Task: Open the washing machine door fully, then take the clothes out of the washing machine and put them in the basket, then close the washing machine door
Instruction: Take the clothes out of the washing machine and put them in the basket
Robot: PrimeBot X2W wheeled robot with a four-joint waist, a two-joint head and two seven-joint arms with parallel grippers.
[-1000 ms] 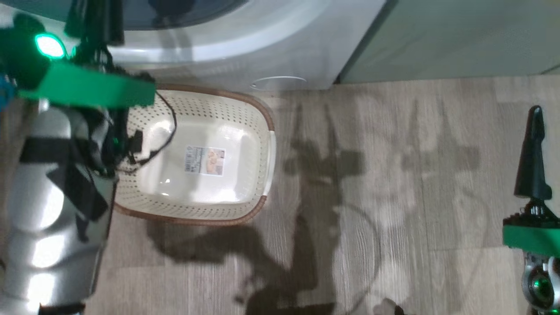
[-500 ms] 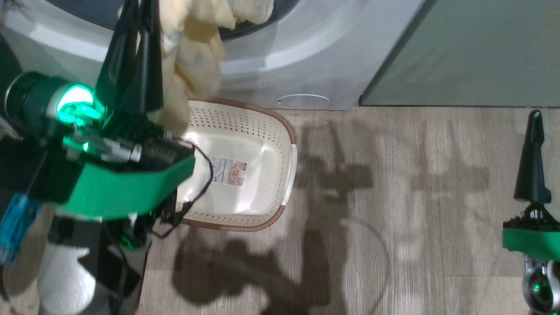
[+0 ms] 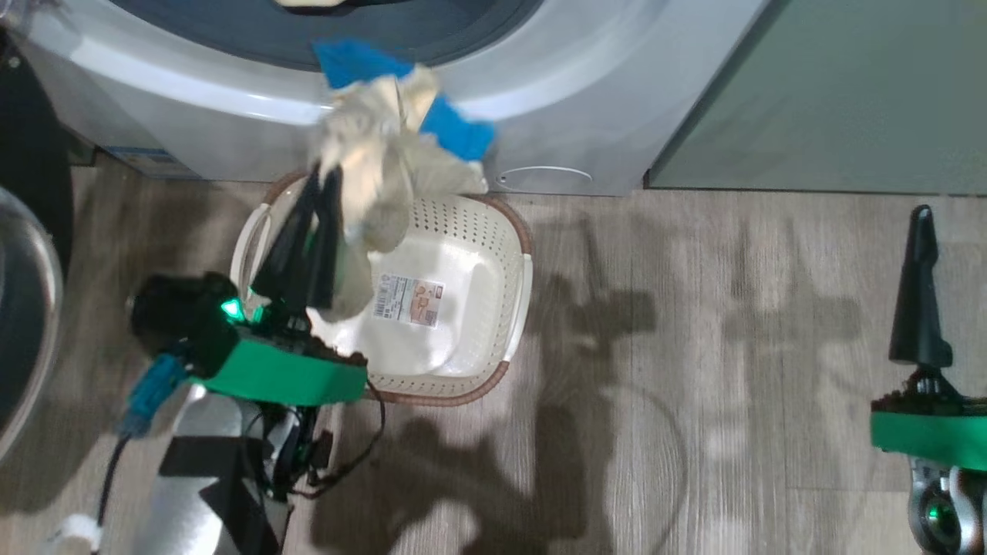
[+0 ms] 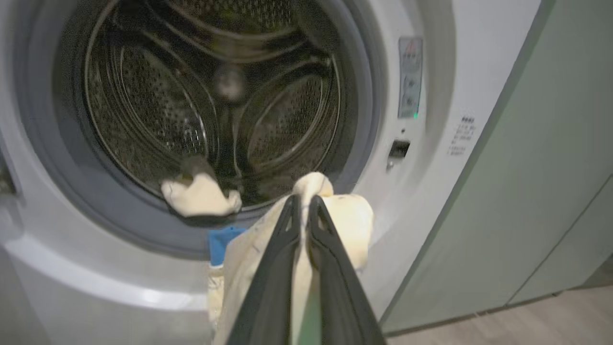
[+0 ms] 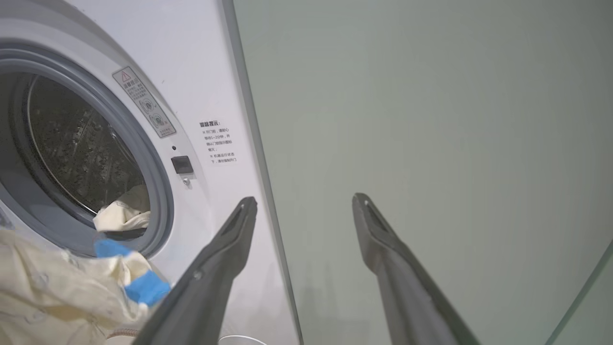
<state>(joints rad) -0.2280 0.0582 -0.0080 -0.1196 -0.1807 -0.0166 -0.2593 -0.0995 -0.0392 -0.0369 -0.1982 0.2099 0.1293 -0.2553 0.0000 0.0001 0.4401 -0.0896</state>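
The white washing machine stands at the top of the head view, its grey-rimmed drum mouth open. The washing machine door is swung out at the left edge. My left gripper is shut on a cream-yellow garment with blue patches, which hangs over the far rim of the basket. In the left wrist view the closed fingers pinch this cloth just outside the drum. More clothes lie on the drum's lip. My right gripper stands open and holds nothing, far to the right.
A pale green cabinet adjoins the machine on the right. Wood-look floor stretches between the basket and my right gripper. A round service flap sits low on the machine, behind the basket.
The head camera has shifted. My left gripper has drawn back from the drum mouth with the garment, which has come out and now hangs over the basket. The right gripper has stayed put.
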